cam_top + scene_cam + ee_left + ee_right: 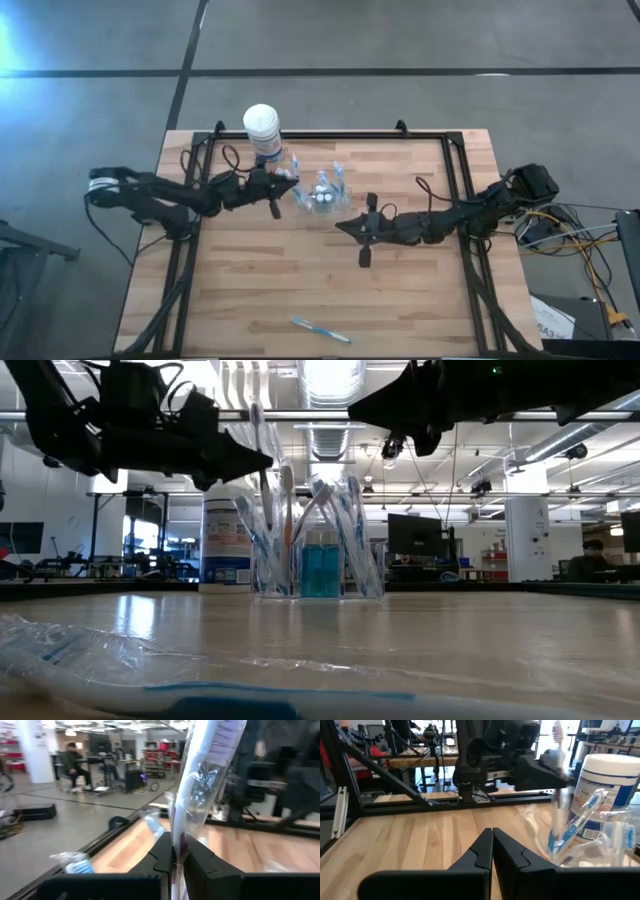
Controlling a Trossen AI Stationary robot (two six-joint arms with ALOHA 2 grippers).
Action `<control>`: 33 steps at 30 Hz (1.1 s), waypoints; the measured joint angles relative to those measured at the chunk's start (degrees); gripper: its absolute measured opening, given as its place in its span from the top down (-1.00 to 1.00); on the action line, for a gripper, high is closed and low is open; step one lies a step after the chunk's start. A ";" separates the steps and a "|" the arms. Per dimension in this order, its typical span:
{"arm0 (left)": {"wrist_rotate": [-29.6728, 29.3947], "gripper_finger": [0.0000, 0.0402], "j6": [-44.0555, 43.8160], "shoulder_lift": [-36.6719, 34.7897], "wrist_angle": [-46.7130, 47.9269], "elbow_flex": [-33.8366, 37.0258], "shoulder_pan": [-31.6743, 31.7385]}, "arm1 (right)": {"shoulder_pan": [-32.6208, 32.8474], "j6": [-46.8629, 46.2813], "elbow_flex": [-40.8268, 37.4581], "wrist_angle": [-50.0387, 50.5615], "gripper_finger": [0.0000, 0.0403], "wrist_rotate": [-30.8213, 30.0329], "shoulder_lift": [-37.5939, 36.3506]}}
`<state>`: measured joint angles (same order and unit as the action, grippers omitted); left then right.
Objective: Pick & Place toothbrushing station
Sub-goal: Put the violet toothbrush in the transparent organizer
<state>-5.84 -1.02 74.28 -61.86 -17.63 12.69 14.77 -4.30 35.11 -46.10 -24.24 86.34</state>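
**Left end effector clamped on wrapped toothbrush, right one shut and empty**

Nearest in the low view: one wrapped toothbrush (pixel 150 685) lying flat on the counter (pixel 400 290) at its near edge, apart from everything else; the high view shows it alone, well away from both arms.

Mid-counter: right end effector (pixel 343 226), fingers pressed together with no gap, nothing between them in the right wrist view (pixel 492 837). It hangs above the wood, near the clear cup (pixel 324 196) but not touching it.

Farther back: left end effector (pixel 291 186) just beside the cup, on the cup's left in the high view. Fingers closed tight on a clear-wrapped brush (pixel 200 785), which stands roughly upright between them, bristle end up. In the low view that brush (pixel 255 430) sticks up above the left arm's tip.

Clear cup stands upright on the counter, packed with blue-and-white toothbrushes (pixel 350 530) fanning outward, blue item inside at the centre. Small white-capped pieces show at the cup's middle from above; detail too small to tell.

Behind the cup: white-lidded tub (pixel 262 125) with blue label, upright, close to the counter's far edge.

Beyond: a person (pixel 72 762) seated in the room.
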 joint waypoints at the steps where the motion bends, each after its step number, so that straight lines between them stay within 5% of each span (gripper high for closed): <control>1: -0.81 0.89 -0.47 1.31 -1.50 0.00 0.02 | 0.01 0.15 0.00 0.09 0.96 0.02 0.01; 33: -6.39 0.89 -7.73 25.02 -12.01 -2.51 0.00 | -0.01 0.42 -0.11 0.28 0.96 0.05 0.01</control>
<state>-12.23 -8.75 99.29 -73.88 -20.14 12.69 14.76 -3.88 35.00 -45.82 -24.18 86.35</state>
